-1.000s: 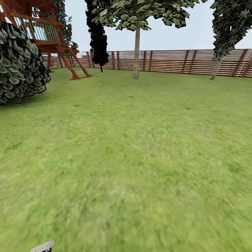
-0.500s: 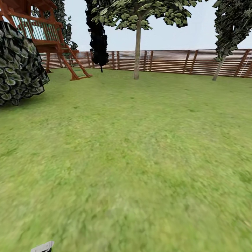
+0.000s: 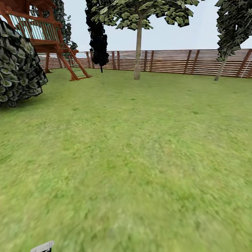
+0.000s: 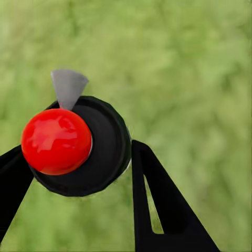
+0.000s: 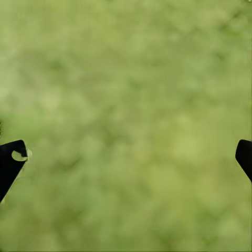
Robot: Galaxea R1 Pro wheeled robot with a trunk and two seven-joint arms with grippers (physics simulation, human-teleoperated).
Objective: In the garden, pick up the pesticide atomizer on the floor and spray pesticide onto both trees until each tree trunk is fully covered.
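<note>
Drift of the whole head view since a second ago: shrub (image 3: pixel 19 66) at upper left slid further toward the left edge, fence (image 3: pixel 175 61) and both trees sat slightly lower and rightward. Read as camera motion (base rolling or turning across the lawn), not as any shift of the plants themselves. Means, most likely, transit toward the trees with the pickup already done.

Pesticide atomizer (image 4: pixel 79 144) seen end-on in the left wrist view, centre-left of that frame: black round body, red knob over its left part, small grey nozzle tab above. Left gripper (image 4: pixel 79 157) clamped on it, one dark finger at lower left, the other at lower right touching the rim. Blurred grass beyond.

Right gripper (image 5: pixel 131 155) spread wide, fingertips at the far left and far right edges of its frame, nothing between but grass.

Nearer trunk (image 3: pixel 138 49) upper centre of the head view, just before the fence; second trunk (image 3: pixel 222 68) leaning at upper right. Both well apart from the robot. No whitish specks on either, so spraying judged not yet begun.

Containers: the atomizer alone, contents not visible.
</note>
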